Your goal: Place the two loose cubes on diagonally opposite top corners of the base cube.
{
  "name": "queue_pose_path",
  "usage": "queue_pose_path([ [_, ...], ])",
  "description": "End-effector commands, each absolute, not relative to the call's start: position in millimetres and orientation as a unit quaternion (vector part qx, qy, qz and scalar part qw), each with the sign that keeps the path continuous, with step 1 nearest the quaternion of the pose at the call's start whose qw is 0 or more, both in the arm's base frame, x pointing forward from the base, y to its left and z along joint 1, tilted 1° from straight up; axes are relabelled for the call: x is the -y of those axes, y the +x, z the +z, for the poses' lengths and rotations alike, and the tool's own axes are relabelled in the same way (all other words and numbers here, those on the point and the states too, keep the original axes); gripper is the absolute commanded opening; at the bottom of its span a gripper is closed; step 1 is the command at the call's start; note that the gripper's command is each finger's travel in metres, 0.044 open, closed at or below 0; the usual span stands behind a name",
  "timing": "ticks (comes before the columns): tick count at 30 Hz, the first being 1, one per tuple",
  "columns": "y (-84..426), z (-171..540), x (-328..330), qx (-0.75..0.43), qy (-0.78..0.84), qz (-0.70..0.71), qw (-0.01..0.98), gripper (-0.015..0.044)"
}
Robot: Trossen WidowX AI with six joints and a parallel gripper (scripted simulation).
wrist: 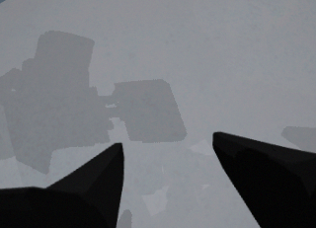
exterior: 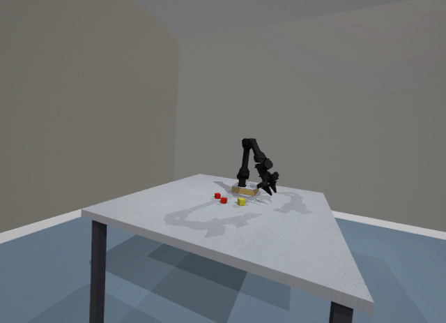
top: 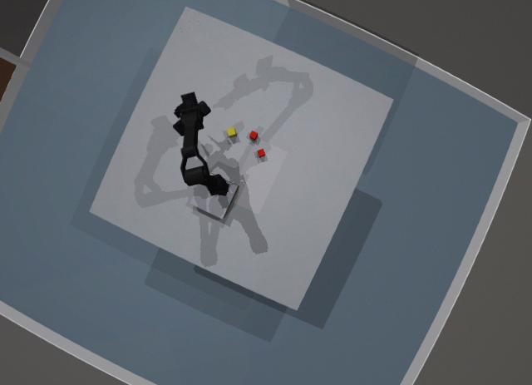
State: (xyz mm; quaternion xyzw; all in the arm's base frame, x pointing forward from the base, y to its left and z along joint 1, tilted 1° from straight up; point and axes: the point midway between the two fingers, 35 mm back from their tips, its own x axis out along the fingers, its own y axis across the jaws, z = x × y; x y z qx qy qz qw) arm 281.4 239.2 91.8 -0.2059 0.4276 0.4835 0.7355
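Observation:
The yellow base cube (top: 231,131) (exterior: 241,201) stands on the table. One red cube (top: 253,135) (exterior: 224,200) lies on the table beside it, a short gap away. The other red cube (top: 261,152) (exterior: 217,195) lies a little farther off, nearer the robot's mount. Nothing is on top of the yellow cube. My gripper (wrist: 169,144) is partly open and empty, with bare table showing between its fingertips. In the top and exterior views it hangs above the table, off to the side of the yellow cube away from the red ones. No cube shows in the wrist view.
The arm's mounting block (top: 208,204) (exterior: 244,190) stands on the white table (top: 317,157) (exterior: 143,204). Shadows of the arm fall across the table and around the cubes. The table edge shows at the top left of the wrist view.

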Motion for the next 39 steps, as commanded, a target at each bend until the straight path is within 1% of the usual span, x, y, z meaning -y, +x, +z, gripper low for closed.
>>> queue_pose_path([
  [1,309,90,-194,-0.434,-0.266,0.458,0.729,0.0265],
  [7,333,94,-128,-0.449,-0.339,0.433,0.704,0.0265],
  [12,342,100,-71,-0.468,-0.391,0.423,0.670,0.0265],
  [18,338,108,-2,-0.495,-0.439,0.426,0.617,0.0265],
  [24,321,119,60,-0.520,-0.468,0.446,0.558,0.0265],
  [33,318,119,67,-0.523,-0.471,0.449,0.551,0.0265],
  [39,322,71,67,-0.523,-0.471,0.449,0.551,0.0265],
])
